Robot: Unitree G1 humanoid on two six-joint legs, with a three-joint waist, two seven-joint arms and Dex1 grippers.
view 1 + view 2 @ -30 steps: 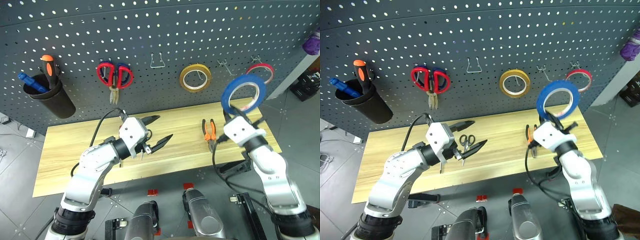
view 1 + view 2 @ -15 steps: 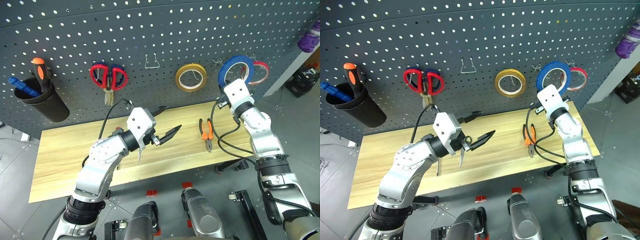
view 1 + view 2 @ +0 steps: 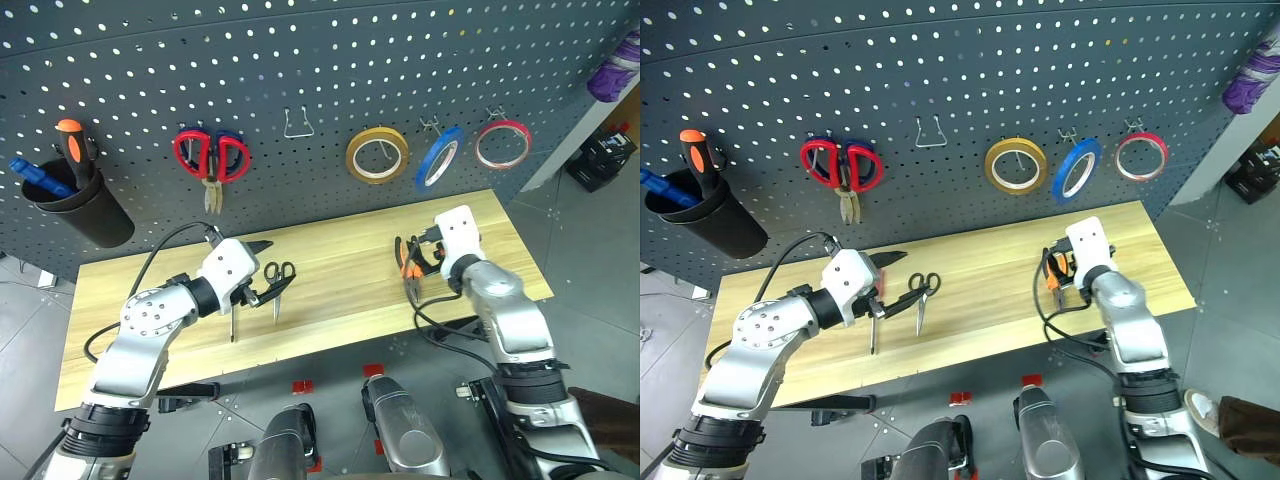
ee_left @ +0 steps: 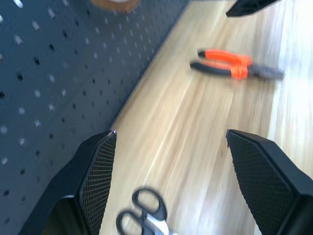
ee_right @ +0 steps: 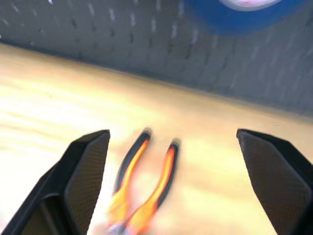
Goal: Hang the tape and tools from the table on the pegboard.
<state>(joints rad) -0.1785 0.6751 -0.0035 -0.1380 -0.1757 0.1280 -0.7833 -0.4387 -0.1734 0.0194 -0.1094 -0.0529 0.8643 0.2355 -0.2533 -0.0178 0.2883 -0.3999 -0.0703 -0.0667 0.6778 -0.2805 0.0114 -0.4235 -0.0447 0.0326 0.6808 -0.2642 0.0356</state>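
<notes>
The pliers (image 5: 142, 186) lie blurred and cut off at their jaw end in the right wrist view, the small scissors (image 4: 144, 215) lose their blades past the left wrist view's edge (beside the pegboard (image 4: 58, 63)), and the screwdriver (image 3: 232, 322) shows only a thin shaft.

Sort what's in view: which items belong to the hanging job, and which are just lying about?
Job items:
blue tape, already hanging on the pegboard
pliers, on the table
black-handled scissors, on the table
red-handled screwdriver, on the table

Bystanders:
red scissors, yellow tape and red tape, all hung
black cup holding an orange-handled screwdriver
</notes>
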